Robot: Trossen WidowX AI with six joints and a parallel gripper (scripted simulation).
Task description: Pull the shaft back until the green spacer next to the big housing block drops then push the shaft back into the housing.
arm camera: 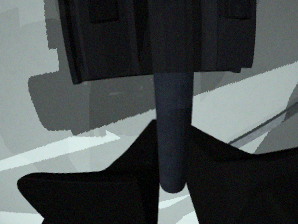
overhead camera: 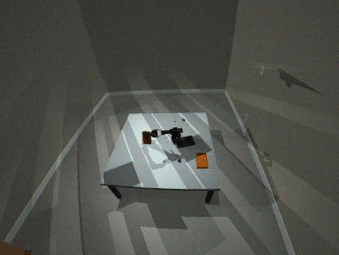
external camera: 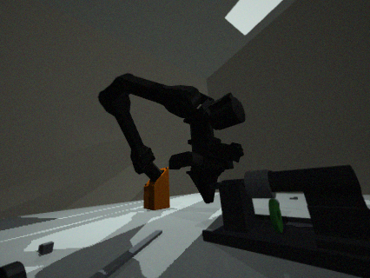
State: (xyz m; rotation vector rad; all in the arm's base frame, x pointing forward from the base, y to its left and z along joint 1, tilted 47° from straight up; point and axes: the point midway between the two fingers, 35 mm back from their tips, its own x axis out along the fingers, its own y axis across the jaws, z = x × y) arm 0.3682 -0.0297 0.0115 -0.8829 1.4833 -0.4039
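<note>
Green spacer point(external camera: 275, 215): upright on its thin edge, slightly tilted, below the line of the bore, in the gap between grey collar point(external camera: 257, 184) and housing block point(external camera: 336, 204). Apparently off the shaft; down on the fixture's base, as far as the dim light allows. Probably light, rigid and apt to roll; best left untouched.

Shaft point(arm camera: 174, 130): slim, round, dark blue, free end between the fingers. Likely stiff, smooth and prone to twist; best held near that end, square to its length, and pushed straight. Next, probably: return into the housing, watching for jamming or a nudged collar.

Tool point(overhead camera: 176, 140) point(external camera: 209, 200) point(arm camera: 164, 124): closed on the shaft, one finger each side.

Fixture point(overhead camera: 185, 142) point(external camera: 243, 239): dark, low, towards the right edge of the tabletop point(overhead camera: 139, 171) point(external camera: 182, 256) in the top view.

Orange tray point(overhead camera: 202, 160): flat, nearer the right edge. Orange block point(overhead camera: 146, 140) point(external camera: 157, 193): at the arm's foot, towards the left edge. Small dark piece point(overhead camera: 183, 119): by the far edge.

Room: grey walls, pale skirting, hard stripes of light across floor and tabletop.
</note>
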